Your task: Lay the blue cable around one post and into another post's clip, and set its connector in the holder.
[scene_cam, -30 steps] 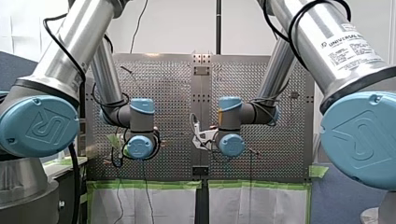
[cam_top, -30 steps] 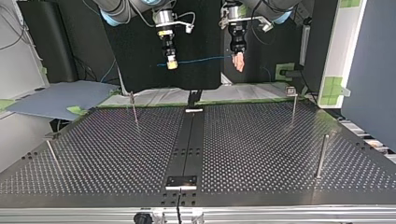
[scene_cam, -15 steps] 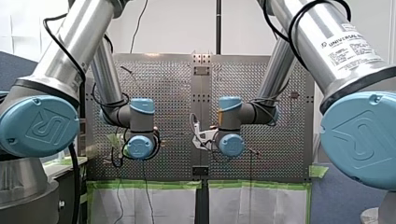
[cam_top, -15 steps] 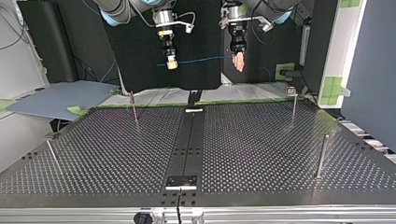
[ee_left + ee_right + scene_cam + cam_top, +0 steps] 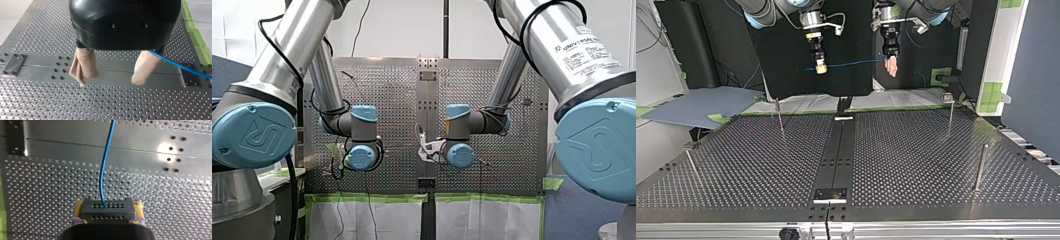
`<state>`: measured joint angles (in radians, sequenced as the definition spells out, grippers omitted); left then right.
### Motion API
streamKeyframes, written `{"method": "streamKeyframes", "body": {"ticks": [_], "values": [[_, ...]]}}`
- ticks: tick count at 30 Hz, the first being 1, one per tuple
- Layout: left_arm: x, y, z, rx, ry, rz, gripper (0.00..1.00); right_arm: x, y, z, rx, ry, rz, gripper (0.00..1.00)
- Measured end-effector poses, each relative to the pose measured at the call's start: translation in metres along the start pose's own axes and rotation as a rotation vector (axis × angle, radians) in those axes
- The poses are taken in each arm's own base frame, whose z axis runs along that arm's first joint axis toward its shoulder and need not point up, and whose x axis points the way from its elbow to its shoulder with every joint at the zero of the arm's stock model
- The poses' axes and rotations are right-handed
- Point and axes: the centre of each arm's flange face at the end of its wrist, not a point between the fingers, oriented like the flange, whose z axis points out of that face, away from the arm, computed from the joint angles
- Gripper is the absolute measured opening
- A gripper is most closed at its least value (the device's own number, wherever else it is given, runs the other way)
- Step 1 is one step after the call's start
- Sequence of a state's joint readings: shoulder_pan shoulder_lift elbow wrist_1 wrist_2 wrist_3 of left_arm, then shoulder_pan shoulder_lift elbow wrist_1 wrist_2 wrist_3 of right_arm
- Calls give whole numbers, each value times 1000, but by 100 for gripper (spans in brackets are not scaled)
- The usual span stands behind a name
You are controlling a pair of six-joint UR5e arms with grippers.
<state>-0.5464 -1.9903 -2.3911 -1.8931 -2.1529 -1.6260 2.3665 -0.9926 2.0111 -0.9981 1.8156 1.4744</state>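
Seen from across the table, going from 9 o'clock to 3 o'clock in the top view: the first post [image 5: 692, 167] stands on the perforated table [image 5: 916, 150] at about 8 o'clock. The second post [image 5: 779, 115] is further back, near 10 o'clock. Behind it, at 11 o'clock, my right gripper [image 5: 820, 69] hangs in the air, well above the table. In the right wrist view its yellow pads [image 5: 78, 207] are wide apart, holding the dark connector [image 5: 107, 210], one pad on each side. The blue cable [image 5: 851, 64] leaves the connector and runs almost level toward 1 o'clock, to my left gripper [image 5: 110, 80]. In the left wrist view this claw is wide, with the beige fingers [image 5: 85, 65] well apart. The cable comes out from behind one finger; whether it touches, I cannot tell. On the middle strip [image 5: 836, 150], at 6 o'clock, lies a small dark plate [image 5: 831, 194], well apart from the connector. The third post [image 5: 950, 114] stands at 2 o'clock and the fourth post [image 5: 981, 167] at 4 o'clock.
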Motion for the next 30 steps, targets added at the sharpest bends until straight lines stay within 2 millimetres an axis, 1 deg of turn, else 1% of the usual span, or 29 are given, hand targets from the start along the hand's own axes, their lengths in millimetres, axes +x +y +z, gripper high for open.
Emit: {"method": "streamKeyframes", "body": {"ticks": [5, 16, 18, 23, 26, 30], "values": [[0, 0, 0, 0, 0, 0, 100, -3, 0, -3, 5, -32, -8, 0], [0, 0, 0, 1, 0, 0, 100, -4, 0, -4, 6, -38, -9, 0], [-1, -1, -5, 15, 7, -4, 100, -4, 0, -4, 6, -38, -9, 0], [-7, -8, -26, 78, 32, -11, 100, -4, 0, -4, 6, -38, -9, 0], [-8, -10, -32, 92, 50, -3, 100, -4, 0, -4, 6, -38, -9, 0], [-7, -9, -36, 95, 71, 11, 100, -4, 0, -4, 6, -38, -10, 0]]}}
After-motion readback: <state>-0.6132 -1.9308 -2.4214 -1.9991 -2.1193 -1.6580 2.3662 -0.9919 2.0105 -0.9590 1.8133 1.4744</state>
